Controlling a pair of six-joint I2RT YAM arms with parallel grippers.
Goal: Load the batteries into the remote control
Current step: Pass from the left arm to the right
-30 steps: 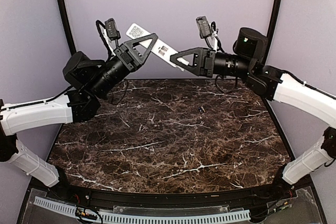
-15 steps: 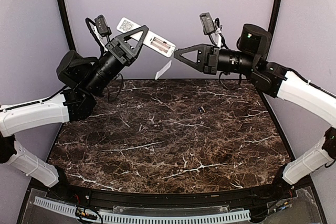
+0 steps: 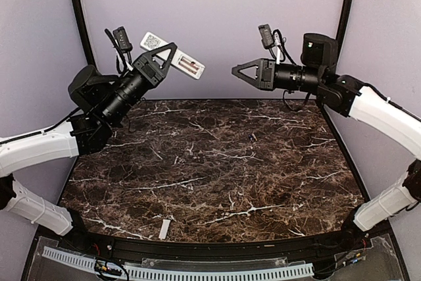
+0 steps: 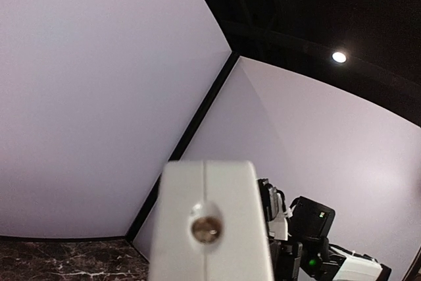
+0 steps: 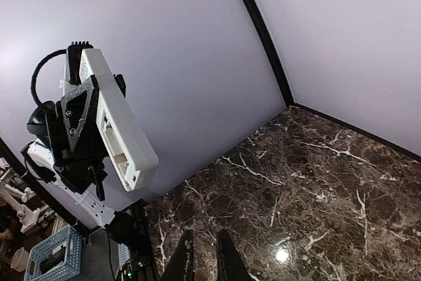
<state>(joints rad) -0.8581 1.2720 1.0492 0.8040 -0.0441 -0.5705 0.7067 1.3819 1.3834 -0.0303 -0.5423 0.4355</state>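
White remote control [image 3: 183, 62] shows its open rear compartment [image 5: 120, 144].

Soft, even light is washing the top view, barely casting shadows on the marble table [image 3: 217, 162]. A ceiling lamp [image 4: 339, 56] is glowing in the dim upper left wrist view, where the remote control [image 4: 227, 195] is sitting blurred, too close. A glare spot [image 5: 281, 255] is shining on the marble in the right wrist view, and straight edges are bowing.
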